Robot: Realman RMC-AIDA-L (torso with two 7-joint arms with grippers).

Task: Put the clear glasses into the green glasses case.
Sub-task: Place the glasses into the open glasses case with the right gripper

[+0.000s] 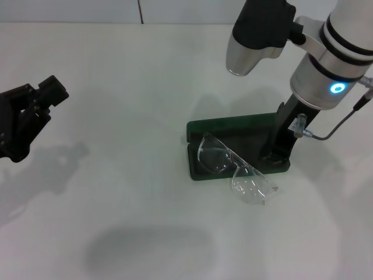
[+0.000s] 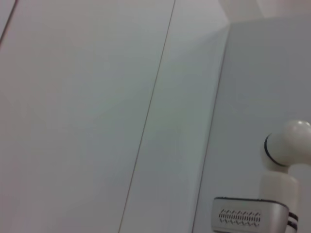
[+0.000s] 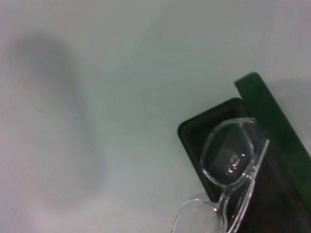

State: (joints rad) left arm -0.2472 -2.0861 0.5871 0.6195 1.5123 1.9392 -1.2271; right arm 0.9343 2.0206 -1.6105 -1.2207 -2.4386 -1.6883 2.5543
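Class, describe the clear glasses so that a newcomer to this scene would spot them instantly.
Find the white table, then the open green glasses case under the right gripper. The clear glasses lie askew across its front edge, one lens inside. Nothing else here is see-through.

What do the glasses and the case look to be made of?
The glasses look like clear, glossy moulded plastic: lenses and frame are see-through, with bright highlights. The case seems a rigid dark green shell with a smooth, dull finish and a darker lining; whether plastic or covered board, I can't tell.
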